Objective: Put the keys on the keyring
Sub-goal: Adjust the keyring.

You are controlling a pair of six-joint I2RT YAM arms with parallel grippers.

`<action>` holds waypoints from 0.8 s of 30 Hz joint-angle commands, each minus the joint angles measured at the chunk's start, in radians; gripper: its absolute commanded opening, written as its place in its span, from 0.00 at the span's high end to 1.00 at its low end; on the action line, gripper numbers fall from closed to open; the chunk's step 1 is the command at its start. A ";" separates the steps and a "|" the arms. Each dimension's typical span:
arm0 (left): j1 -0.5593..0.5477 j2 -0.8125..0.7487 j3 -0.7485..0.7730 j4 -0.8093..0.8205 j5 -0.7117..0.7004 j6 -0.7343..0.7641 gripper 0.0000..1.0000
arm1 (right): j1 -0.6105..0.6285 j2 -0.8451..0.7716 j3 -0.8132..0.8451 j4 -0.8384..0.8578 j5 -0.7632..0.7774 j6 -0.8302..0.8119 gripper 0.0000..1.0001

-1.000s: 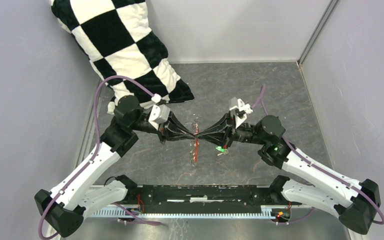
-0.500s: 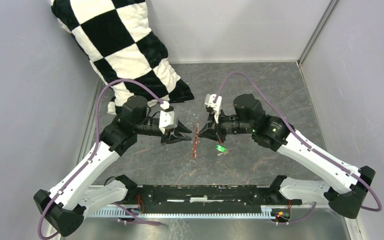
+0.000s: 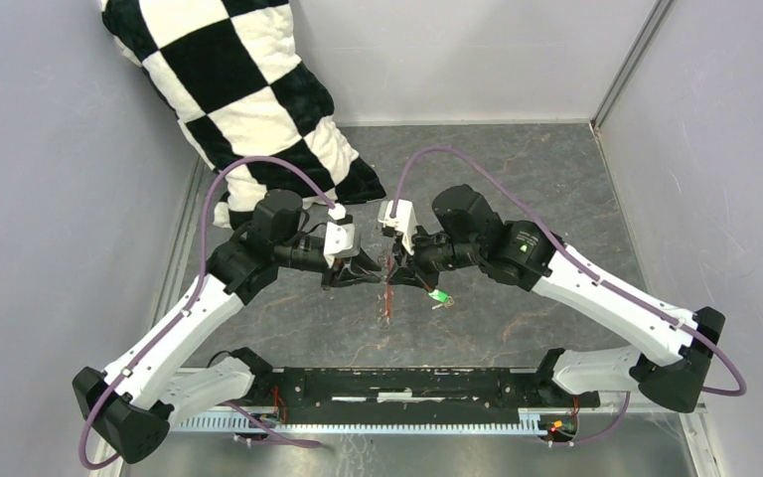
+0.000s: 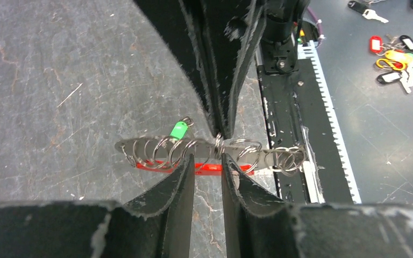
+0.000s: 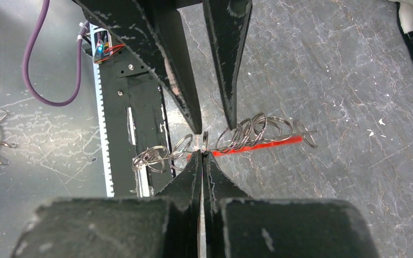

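Keyring [image 5: 258, 142] lies crosswise between the arms, long axis near-to-far. The right fingers [image 5: 191, 177] are pressed together, pinching a mid-chain ring. The left fingers [image 4: 183, 183] are spread, tips just beside that spot from the opposite side. Key [image 3: 439, 296] sits loose on desk [image 3: 517, 199], nearer the right arm.

White arm links [image 3: 189, 318], black joints [image 3: 276, 214], purple cables [image 3: 258, 164], black tapered end effector fingers [image 4: 177, 188].

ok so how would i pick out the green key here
On the dark grey table, find mid-table where the left claw and right claw meet at the keyring. Just right of its red tag lies the green key. It is tiny and the only green thing near the keyring; its neighbours are red or silvery.
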 commanded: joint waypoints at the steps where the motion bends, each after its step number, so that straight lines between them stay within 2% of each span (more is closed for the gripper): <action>1: -0.005 0.003 0.015 -0.004 0.077 0.041 0.69 | 0.014 0.023 0.075 0.007 0.002 -0.022 0.99; 8: -0.004 0.003 0.019 -0.038 0.137 0.051 0.69 | 0.019 0.044 0.097 0.008 -0.005 -0.021 0.99; 13: -0.006 0.004 0.010 -0.048 0.120 0.080 0.72 | 0.022 0.049 0.108 0.015 -0.023 -0.014 0.99; 15: -0.007 0.008 0.011 -0.048 0.095 0.093 0.78 | 0.025 0.051 0.111 0.014 -0.027 -0.014 0.99; 19: -0.007 0.010 0.017 -0.054 0.071 0.117 0.96 | 0.027 0.047 0.111 0.017 -0.027 -0.009 0.99; 23: -0.007 0.008 0.025 -0.110 0.092 0.186 0.98 | 0.025 0.023 0.102 0.040 -0.042 0.004 0.98; 24: -0.007 0.006 0.030 -0.124 0.109 0.209 0.98 | 0.026 0.013 0.093 0.052 -0.041 0.016 0.88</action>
